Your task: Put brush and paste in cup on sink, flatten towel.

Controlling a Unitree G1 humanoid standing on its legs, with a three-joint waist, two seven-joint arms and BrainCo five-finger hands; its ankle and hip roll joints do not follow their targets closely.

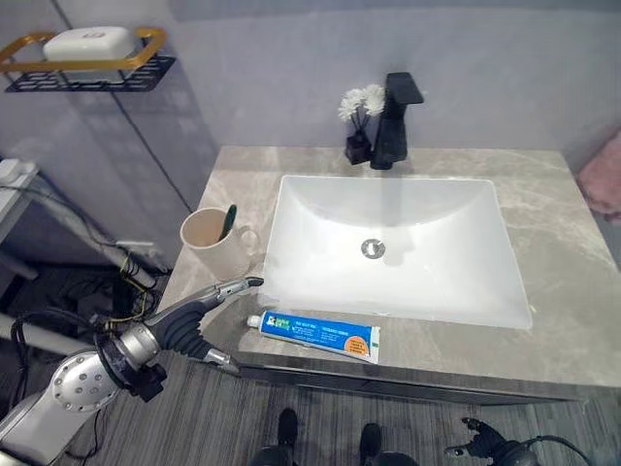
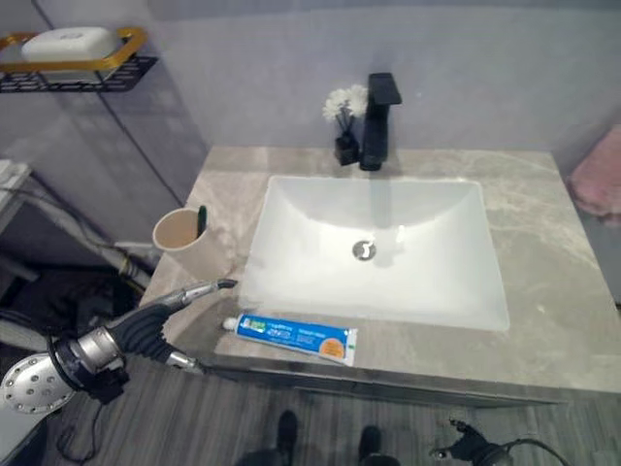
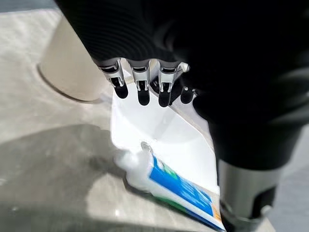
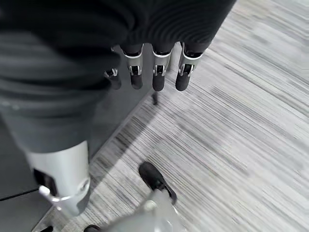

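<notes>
A cream cup (image 1: 207, 240) stands on the counter's left part, beside the basin, with a green toothbrush (image 1: 229, 220) upright in it. A blue and white toothpaste tube (image 1: 315, 332) lies flat along the counter's front edge, its white cap end pointing left. My left hand (image 1: 194, 313) hovers at the front left corner, just left of the cap and in front of the cup, fingers straight and holding nothing. A pink towel (image 1: 604, 175) hangs beyond the counter's far right edge. My right hand (image 4: 158, 77) hangs low over the floor, fingers relaxed and empty.
A white basin (image 1: 388, 248) fills the middle of the grey stone counter (image 1: 553, 233). A black faucet (image 1: 393, 121) and a small black vase of white flowers (image 1: 359, 116) stand behind it. A wall shelf with soap (image 1: 87, 53) is at the upper left.
</notes>
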